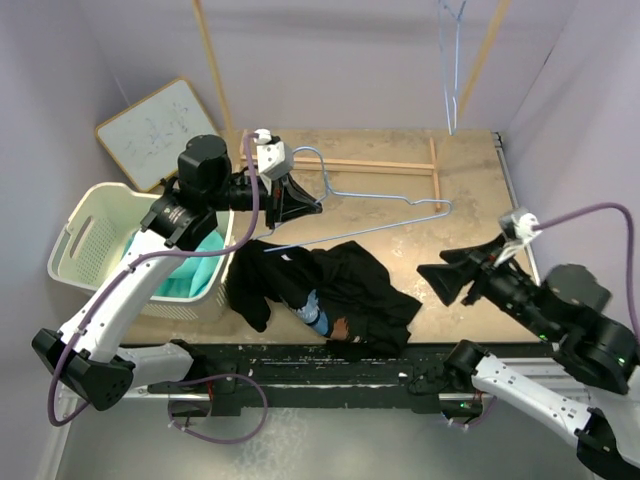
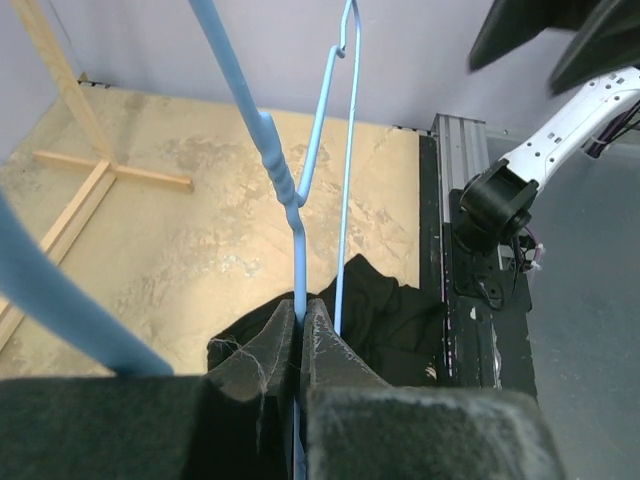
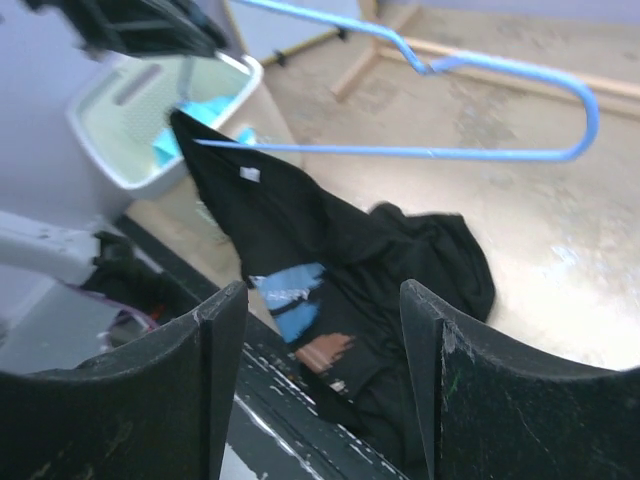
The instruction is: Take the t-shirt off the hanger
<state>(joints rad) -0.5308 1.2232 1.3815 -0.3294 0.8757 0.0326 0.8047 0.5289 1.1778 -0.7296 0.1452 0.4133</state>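
One t-shirt (image 1: 350, 280) corner on hanger (image 3: 430, 153) in left gripper (image 1: 312, 208)

Soft, even light covers the bench (image 1: 470, 230); faint shadows lie on it. Close to the lenses, the hanger (image 2: 60, 305) and the right pincer (image 3: 322, 290) blur.

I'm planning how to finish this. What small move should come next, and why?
Probably move the open right gripper to the hanger's free right end and pinch it. The left gripper is shut on the hanger, held above the table, and one corner of cloth appears hooked on the hanger's other end, so pulling away should free it.
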